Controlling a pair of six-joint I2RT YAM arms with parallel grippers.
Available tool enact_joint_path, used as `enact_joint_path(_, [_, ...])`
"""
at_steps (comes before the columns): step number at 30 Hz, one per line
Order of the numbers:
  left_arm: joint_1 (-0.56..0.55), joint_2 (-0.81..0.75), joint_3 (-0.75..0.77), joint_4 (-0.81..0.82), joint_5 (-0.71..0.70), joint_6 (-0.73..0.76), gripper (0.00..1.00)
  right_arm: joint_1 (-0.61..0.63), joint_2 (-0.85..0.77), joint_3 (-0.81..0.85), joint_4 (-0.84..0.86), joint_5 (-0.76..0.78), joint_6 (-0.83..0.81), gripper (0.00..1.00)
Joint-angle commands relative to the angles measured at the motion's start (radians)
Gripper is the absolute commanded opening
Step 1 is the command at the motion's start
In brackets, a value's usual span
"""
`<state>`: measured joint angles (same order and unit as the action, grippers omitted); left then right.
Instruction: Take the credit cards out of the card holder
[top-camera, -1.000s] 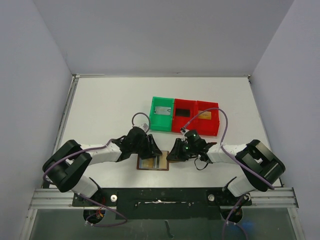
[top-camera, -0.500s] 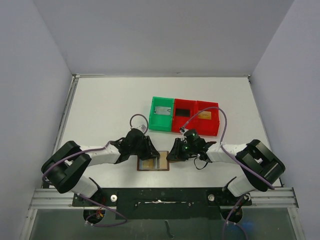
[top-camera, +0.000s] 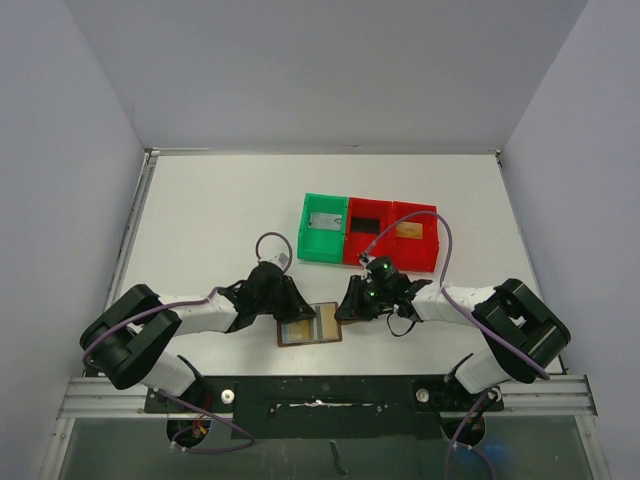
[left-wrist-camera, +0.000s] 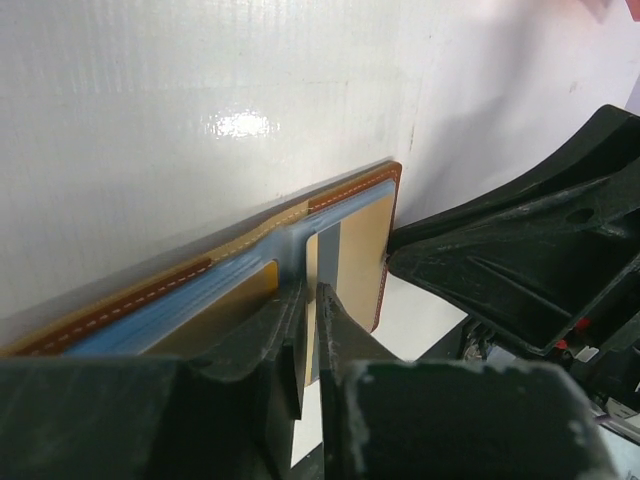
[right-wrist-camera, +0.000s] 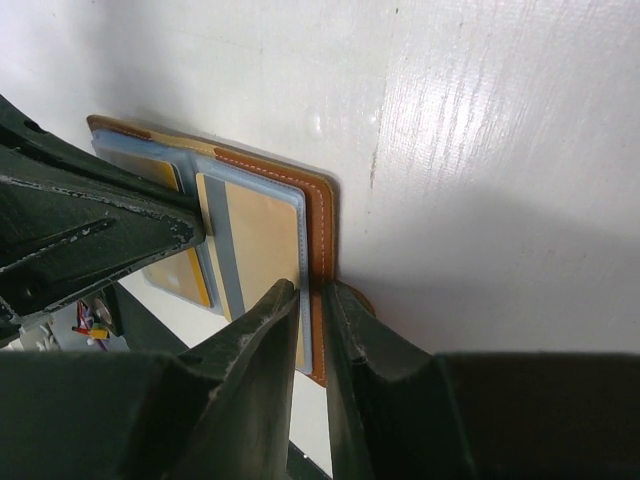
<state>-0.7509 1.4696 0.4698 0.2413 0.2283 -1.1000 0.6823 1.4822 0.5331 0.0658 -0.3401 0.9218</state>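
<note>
The card holder (top-camera: 311, 328) lies open and flat between both arms, brown leather (right-wrist-camera: 322, 225) outside, grey-blue sleeves (left-wrist-camera: 150, 315) inside with golden-beige panels behind them. My left gripper (left-wrist-camera: 310, 295) is shut on the edge of a middle inner sleeve; from above the left gripper (top-camera: 293, 308) sits at the holder's left half. My right gripper (right-wrist-camera: 312, 292) is shut on the holder's brown right edge, seen from above as the right gripper (top-camera: 348, 308). The credit cards lie in the trays: a grey card (top-camera: 323, 221), a black card (top-camera: 367, 225), a golden-orange card (top-camera: 408, 230).
A green tray (top-camera: 308, 243) and a joined red tray (top-camera: 390, 258) stand just behind the holder, right of centre. Purple cables loop over both arms. The metal rail with the arm bases (top-camera: 320, 393) runs along the near edge.
My left jaws have closed onto the inner sleeve. The card holder has shifted slightly right and turned a little. The right gripper keeps its hold.
</note>
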Motion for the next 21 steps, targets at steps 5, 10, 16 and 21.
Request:
enact_joint_path(5, [-0.004, -0.035, -0.008, 0.134, 0.057, -0.046, 0.00, 0.007, 0.002, -0.009, -0.017, 0.040, -0.014, 0.19])
enact_joint_path(10, [-0.004, -0.037, -0.008, 0.134, 0.061, -0.047, 0.00, 0.008, -0.013, -0.008, -0.027, 0.052, -0.014, 0.18])
enact_joint_path(16, [-0.004, -0.071, -0.010, 0.086, 0.041, -0.036, 0.00, 0.007, -0.056, -0.009, -0.070, 0.088, -0.017, 0.16])
enact_joint_path(21, [-0.002, -0.085, 0.000, 0.047, 0.038, -0.010, 0.00, 0.006, -0.143, 0.021, -0.090, 0.066, -0.046, 0.21])
